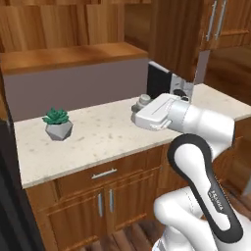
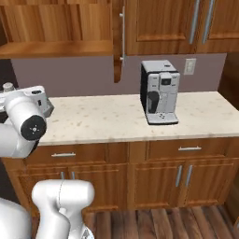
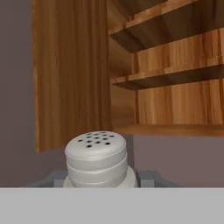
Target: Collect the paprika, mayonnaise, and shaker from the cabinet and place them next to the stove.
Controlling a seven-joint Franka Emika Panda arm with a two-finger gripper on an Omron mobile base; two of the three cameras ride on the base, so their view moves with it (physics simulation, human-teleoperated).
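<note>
A pale speckled stone countertop (image 1: 98,132) is carried on warm brown wooden base cabinets with short silver handles, and a flat grey-mauve backsplash (image 2: 79,74) rises behind it. Above, the open wooden wall cabinet (image 3: 175,74) is seen in the hand view with bare shelves, its door (image 2: 119,42) swung out edge-on with a long silver bar handle in the right base view. A small green succulent in a faceted grey pot (image 1: 58,123) stands on the left part of the counter, and a silver-and-black coffee machine (image 2: 159,91) stands toward the right, with a white wall outlet (image 2: 189,66) just beside it on the backsplash. A wooden plank floor is visible below. No brand marks or readable writing can be made out, apart from small illegible lettering on the arm. The shaker (image 3: 97,158), pale grey with a perforated rounded top, is pinched between the closed-in fingers of the gripper (image 3: 100,179), held above the counter in front of the cabinet.
</note>
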